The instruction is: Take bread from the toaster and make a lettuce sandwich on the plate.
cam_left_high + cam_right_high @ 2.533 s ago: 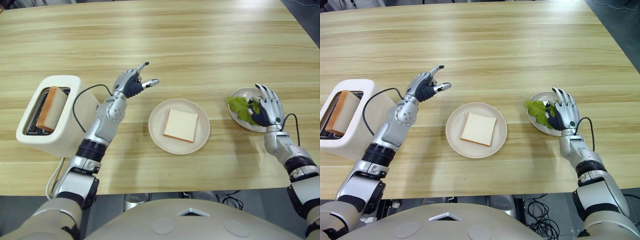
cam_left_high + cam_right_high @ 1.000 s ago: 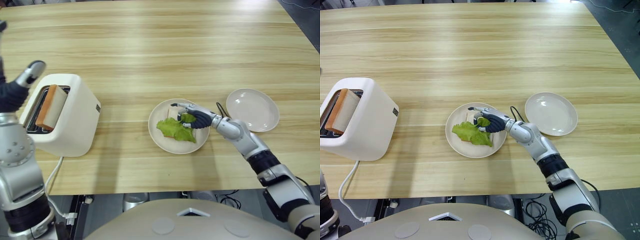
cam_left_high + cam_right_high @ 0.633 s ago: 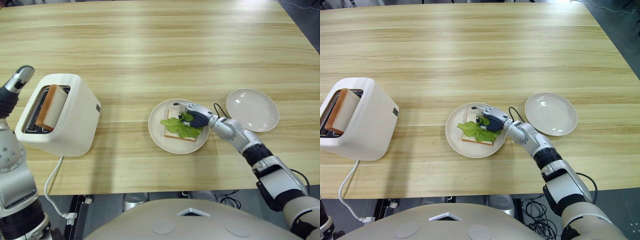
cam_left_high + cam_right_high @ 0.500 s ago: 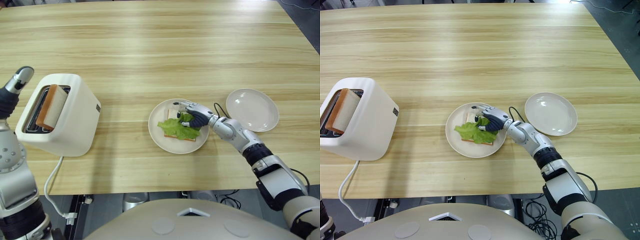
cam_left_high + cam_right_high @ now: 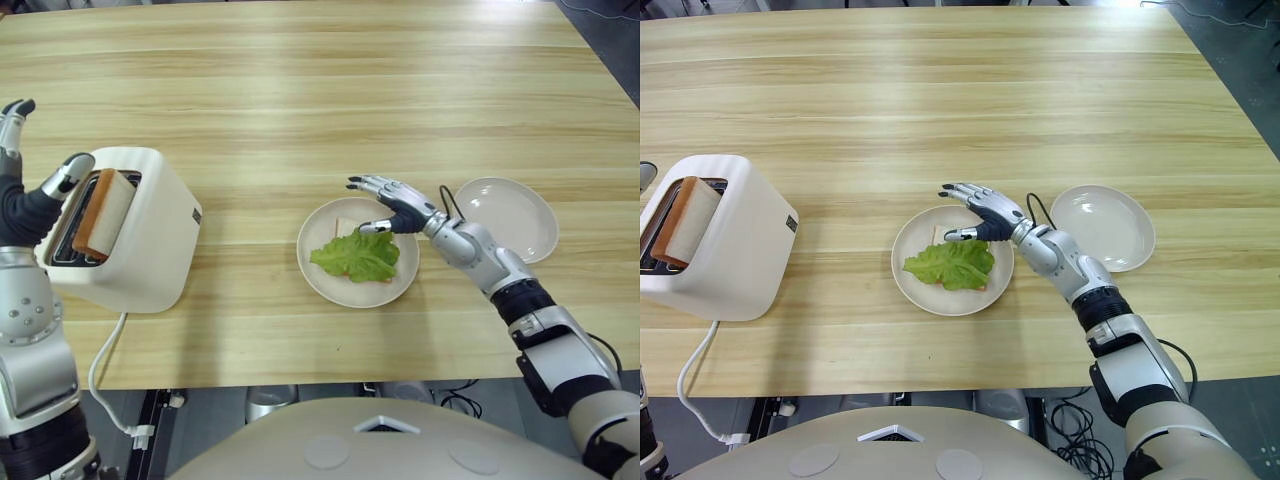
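Observation:
A cream toaster (image 5: pixel 130 240) stands at the table's left with one bread slice (image 5: pixel 102 212) upright in its slot. My left hand (image 5: pixel 30 190) hovers open just left of the toaster's top. On the cream plate (image 5: pixel 316 275) in the middle, a green lettuce leaf (image 5: pixel 358 256) lies over a slice of bread (image 5: pixel 347 227), which peeks out at the back. My right hand (image 5: pixel 392 205) is open, fingers spread, just above the plate's far right rim and clear of the lettuce.
A smaller empty white plate (image 5: pixel 508 217) sits to the right of the main plate, behind my right forearm. The toaster's cord (image 5: pixel 105 352) runs off the table's front edge. Bare wooden tabletop stretches across the back.
My right hand has let go of the lettuce, opened and lifted back off the plate; the leaf now lies flat on the bread. My left hand has risen and moved across to the left of the toaster.

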Action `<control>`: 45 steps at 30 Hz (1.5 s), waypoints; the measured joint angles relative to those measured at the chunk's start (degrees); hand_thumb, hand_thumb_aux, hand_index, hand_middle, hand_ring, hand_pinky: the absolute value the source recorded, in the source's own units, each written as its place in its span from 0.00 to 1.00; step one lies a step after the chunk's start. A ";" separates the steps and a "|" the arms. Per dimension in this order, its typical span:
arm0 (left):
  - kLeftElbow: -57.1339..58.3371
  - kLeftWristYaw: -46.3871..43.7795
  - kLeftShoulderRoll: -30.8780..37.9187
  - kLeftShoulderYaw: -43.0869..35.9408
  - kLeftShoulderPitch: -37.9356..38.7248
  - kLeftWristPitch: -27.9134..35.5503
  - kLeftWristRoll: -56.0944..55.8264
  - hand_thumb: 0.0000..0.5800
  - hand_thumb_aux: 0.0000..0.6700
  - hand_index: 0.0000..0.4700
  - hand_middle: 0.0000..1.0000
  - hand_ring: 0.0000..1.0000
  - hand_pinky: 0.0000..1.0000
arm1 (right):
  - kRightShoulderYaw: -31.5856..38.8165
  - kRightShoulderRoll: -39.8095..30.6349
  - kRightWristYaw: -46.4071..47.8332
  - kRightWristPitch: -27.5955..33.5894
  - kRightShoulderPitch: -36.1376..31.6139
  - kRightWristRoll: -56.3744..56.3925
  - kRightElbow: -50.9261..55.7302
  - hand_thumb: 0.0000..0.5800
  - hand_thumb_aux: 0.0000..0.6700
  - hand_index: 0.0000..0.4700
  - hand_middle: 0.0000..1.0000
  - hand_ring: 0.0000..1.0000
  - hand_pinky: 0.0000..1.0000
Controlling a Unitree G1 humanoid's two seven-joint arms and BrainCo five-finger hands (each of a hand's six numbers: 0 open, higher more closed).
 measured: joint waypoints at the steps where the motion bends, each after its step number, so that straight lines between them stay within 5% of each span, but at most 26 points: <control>1: 0.29 -0.01 0.21 -0.03 0.68 0.26 0.65 0.00 0.00 0.00 0.00 0.00 0.00 | -0.47 -0.09 -0.03 0.03 -0.14 0.06 0.00 0.00 0.00 0.00 0.00 0.00 0.00; 18: 4.95 -7.39 4.49 -5.70 10.48 5.48 8.34 0.00 0.00 0.00 0.00 0.00 0.00 | -4.99 -0.81 -3.02 0.37 -1.16 1.79 -0.61 0.00 0.00 0.00 0.00 0.00 0.00; 19: 4.93 -7.56 4.76 -6.09 10.38 5.61 8.50 0.06 0.03 0.03 0.00 0.00 0.00 | -5.01 -0.71 -3.23 0.37 -1.16 1.79 -0.61 0.00 0.00 0.00 0.00 0.00 0.00; 20: 4.87 -7.55 4.76 -6.46 10.28 5.77 8.91 0.76 0.51 0.50 0.00 0.00 0.00 | -5.01 -0.61 -3.40 0.37 -1.16 1.79 -0.61 0.00 0.00 0.00 0.00 0.00 0.00; 21: 4.83 -7.57 4.76 -6.51 10.24 5.82 9.14 0.96 0.80 0.78 0.00 0.00 0.00 | -5.01 -0.57 -3.52 0.36 -1.16 1.79 -0.62 0.00 0.00 0.00 0.00 0.00 0.00; 22: 4.78 -7.57 4.76 -6.53 10.23 5.84 9.36 1.00 1.00 0.98 0.00 0.00 0.00 | -5.02 -0.58 -3.62 0.36 -1.16 1.79 -0.61 0.00 0.00 0.00 0.00 0.00 0.00; 42: -0.13 0.21 3.76 -3.08 0.53 4.64 9.27 1.00 1.00 0.98 0.00 0.00 0.00 | -5.84 0.13 -3.86 0.40 -0.17 1.79 0.40 0.00 0.00 0.00 0.00 0.00 0.00; 44: -1.47 1.83 3.57 -2.02 -1.76 3.72 8.84 1.00 1.00 0.98 0.82 0.82 0.82 | -5.85 0.29 -3.98 0.40 -0.13 1.73 0.57 0.00 0.00 0.00 0.00 0.00 0.00; 45: -2.42 2.36 3.33 -1.83 -2.98 3.17 8.23 1.00 1.00 0.98 1.00 1.00 1.00 | -5.85 0.36 -4.22 0.40 -0.12 1.71 0.75 0.00 0.00 0.00 0.00 0.00 0.00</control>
